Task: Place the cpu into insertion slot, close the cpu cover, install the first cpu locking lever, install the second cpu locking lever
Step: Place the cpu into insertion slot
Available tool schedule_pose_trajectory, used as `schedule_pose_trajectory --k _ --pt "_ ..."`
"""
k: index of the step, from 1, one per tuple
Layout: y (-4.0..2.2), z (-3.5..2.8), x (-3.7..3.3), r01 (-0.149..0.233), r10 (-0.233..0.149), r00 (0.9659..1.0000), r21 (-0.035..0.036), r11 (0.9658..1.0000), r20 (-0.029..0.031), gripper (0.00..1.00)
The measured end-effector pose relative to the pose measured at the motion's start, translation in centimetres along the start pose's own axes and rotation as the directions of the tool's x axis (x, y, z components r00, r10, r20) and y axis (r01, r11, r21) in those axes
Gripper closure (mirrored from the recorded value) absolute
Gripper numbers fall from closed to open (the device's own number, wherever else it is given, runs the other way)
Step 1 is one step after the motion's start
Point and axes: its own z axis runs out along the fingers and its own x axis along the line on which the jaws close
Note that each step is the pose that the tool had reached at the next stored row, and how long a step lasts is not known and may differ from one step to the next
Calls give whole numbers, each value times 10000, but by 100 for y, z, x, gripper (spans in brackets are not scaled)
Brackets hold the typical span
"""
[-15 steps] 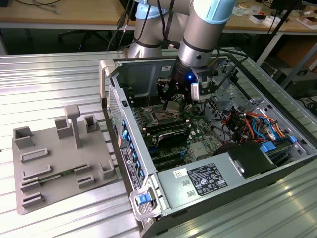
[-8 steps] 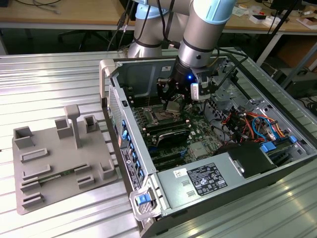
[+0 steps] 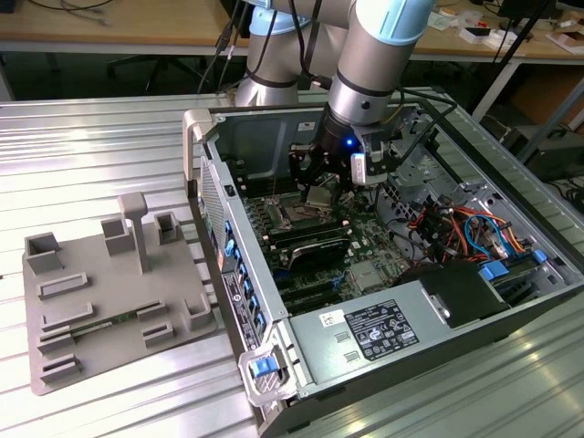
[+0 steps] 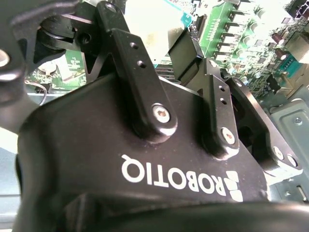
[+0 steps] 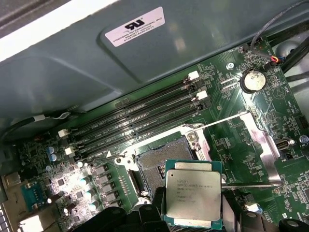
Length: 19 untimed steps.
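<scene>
Your gripper [image 3: 318,190] is clenched on the cpu [image 5: 193,194]. It holds the cpu flat, shiny side up. The cpu hangs just above the slot [image 5: 157,164] and a little off to one side, so part of the slot shows bare in the first wrist view. The cpu is not in the slot yet. The cover [image 5: 260,140] is flipped open and lies flat on the green board [image 5: 231,96], right beside the slot. The long black memory slots [image 5: 140,113] run along the slot's other side. All this sits inside the open case [image 3: 246,137], which lies on the worktop [image 3: 109,137] toward the exterior view's right. A grey tray [image 3: 100,283] lies near the worktop's other side.
</scene>
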Motion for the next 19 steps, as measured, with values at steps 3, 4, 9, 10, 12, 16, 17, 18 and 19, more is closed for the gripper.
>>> schedule_pose_trajectory --k 3,4,9,10,12,16,17,18,19 --pt "0 1 0 -41 41 10000 1 10000 0 45" --pt "0 2 0 -79 79 10000 0 10000 0 45" --pt "0 6 0 -336 336 9994 -1 9994 0 45" --pt "0 7 0 -420 420 9991 -1 9991 -1 45" --pt "0 9 0 -557 557 9984 -3 9984 0 45" --pt "0 12 0 -729 729 9973 -3 9973 -1 45" --pt "0 13 0 -776 776 9970 -3 9970 -1 45" --pt "0 13 0 -804 804 9968 -4 9968 -1 45" --pt "0 14 0 -835 835 9965 -5 9965 -1 45"
